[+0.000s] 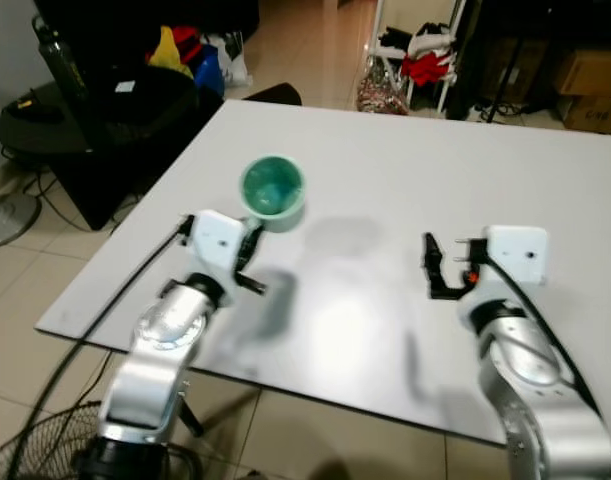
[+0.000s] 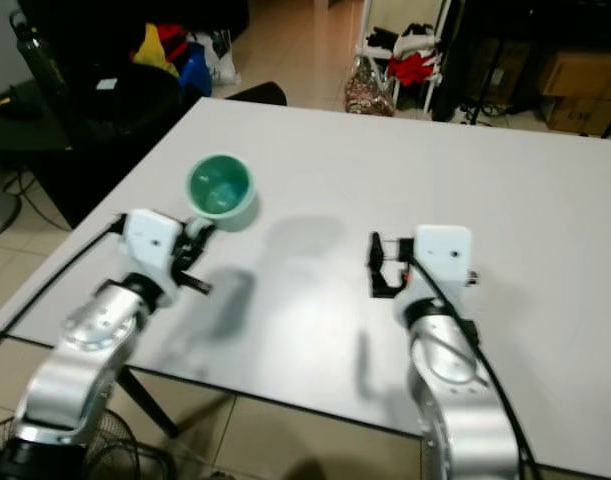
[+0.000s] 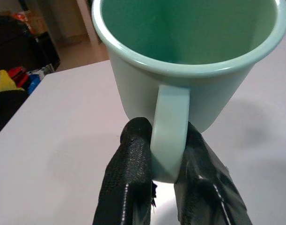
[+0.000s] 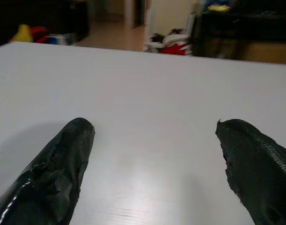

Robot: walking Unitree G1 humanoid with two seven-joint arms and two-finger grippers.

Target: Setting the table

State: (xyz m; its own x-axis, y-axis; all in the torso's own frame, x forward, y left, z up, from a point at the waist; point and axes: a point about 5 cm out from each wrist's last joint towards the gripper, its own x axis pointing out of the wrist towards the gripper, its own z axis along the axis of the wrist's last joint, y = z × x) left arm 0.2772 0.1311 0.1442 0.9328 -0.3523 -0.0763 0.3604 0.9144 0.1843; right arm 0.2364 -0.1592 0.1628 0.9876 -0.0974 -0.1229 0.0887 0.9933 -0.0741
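mint green mug (image 1: 273,190) upright, held just ahead of left gripper (image 3: 164,157), over near-left part of white table (image 1: 405,180). black fingers (image 3: 131,154) clamped on mug handle (image 3: 170,131), one each side. mug interior looks empty, pale green, no writing or logo readable. right gripper (image 4: 154,154) well off to mug's right, raised well over bare tabletop, fingers spread wide apart, holding nothing. beyond table's far edge: red, yellow and blue items (image 1: 185,50), cardboard boxes (image 1: 590,85).

Head stereo overlooks table (image 1: 385,180); wrists close, forward-facing
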